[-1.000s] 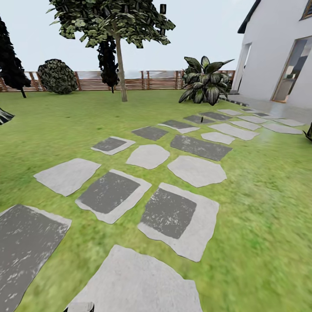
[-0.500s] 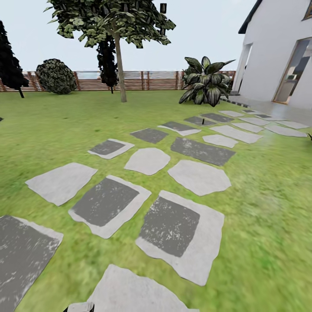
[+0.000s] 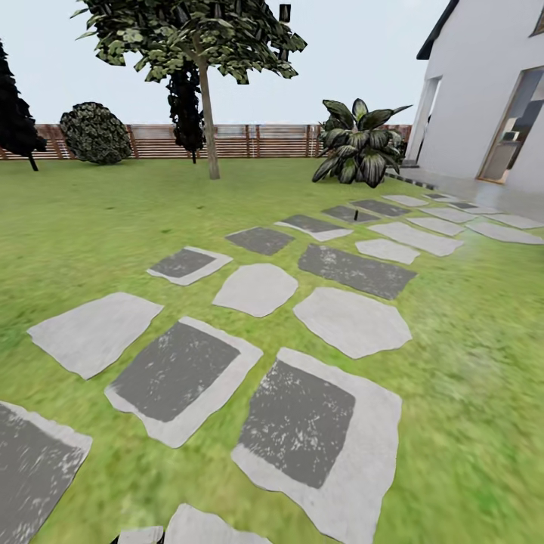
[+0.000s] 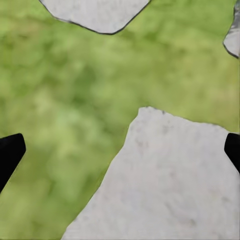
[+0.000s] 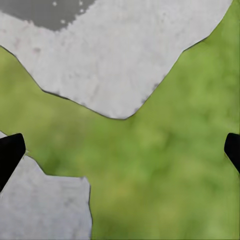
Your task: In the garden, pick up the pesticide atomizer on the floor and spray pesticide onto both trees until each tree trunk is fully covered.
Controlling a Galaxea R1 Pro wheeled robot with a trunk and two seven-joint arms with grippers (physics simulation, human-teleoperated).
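Observation:
The garden floor (image 3: 468,355) is blurry green grass crossed by grey and whitish stone slabs (image 3: 302,423). Far back near the fence stands a tree (image 3: 198,45) with blocky dark-green leaves and a bare grey-beige trunk (image 3: 209,132) that looks thin at this distance. A tiny dark upright thing (image 3: 353,216) stands by a far slab, too small to tell whether it is the pesticide atomizer. My left gripper (image 4: 120,150) hangs open over a pale slab edge and grass. My right gripper (image 5: 120,150) is open too, above grass between two slabs. Both hold nothing.
A brown slat fence (image 3: 264,140) closes the back of the lawn. A round bush (image 3: 96,133) and black cypresses (image 3: 15,113) stand at the left. A broad-leaved plant (image 3: 359,147) and a white house (image 3: 491,91) stand at the right.
The whole head view has slid forward over the path, so the near slabs sit lower in the picture. Nothing in the garden has moved.

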